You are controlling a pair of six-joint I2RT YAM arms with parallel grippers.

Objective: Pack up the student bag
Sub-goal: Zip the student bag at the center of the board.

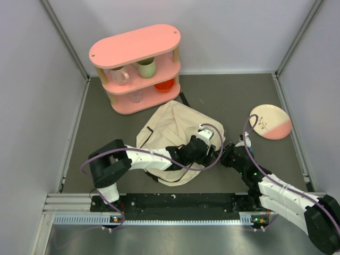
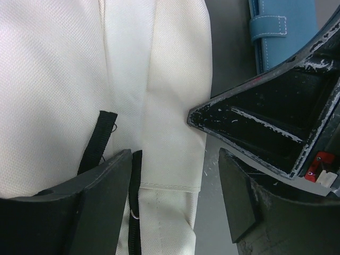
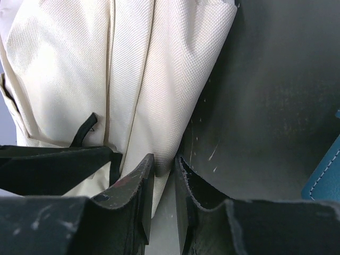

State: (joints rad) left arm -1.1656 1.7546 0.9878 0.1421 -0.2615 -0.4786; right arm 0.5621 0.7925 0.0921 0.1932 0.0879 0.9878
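The student bag (image 1: pixel 170 133) is a cream fabric backpack lying flat mid-table. My left gripper (image 1: pixel 208 144) reaches across it to its right edge. In the left wrist view the left gripper (image 2: pixel 175 175) is open, its jaws straddling the bag's edge (image 2: pixel 170 159), with a black strap (image 2: pixel 135 207) by the left finger. My right gripper (image 1: pixel 227 155) meets the same edge from the right. In the right wrist view the right gripper (image 3: pixel 163 162) has its jaws nearly together on a fold of the bag (image 3: pixel 159 95). A blue case (image 2: pixel 276 32) lies just right of the bag.
A pink two-tier shelf (image 1: pixel 137 66) with mugs stands at the back, behind the bag. A pink-and-white plate (image 1: pixel 271 121) lies at the right. Grey walls close in the table on three sides. The blue case's corner (image 3: pixel 324 175) shows beside the right gripper.
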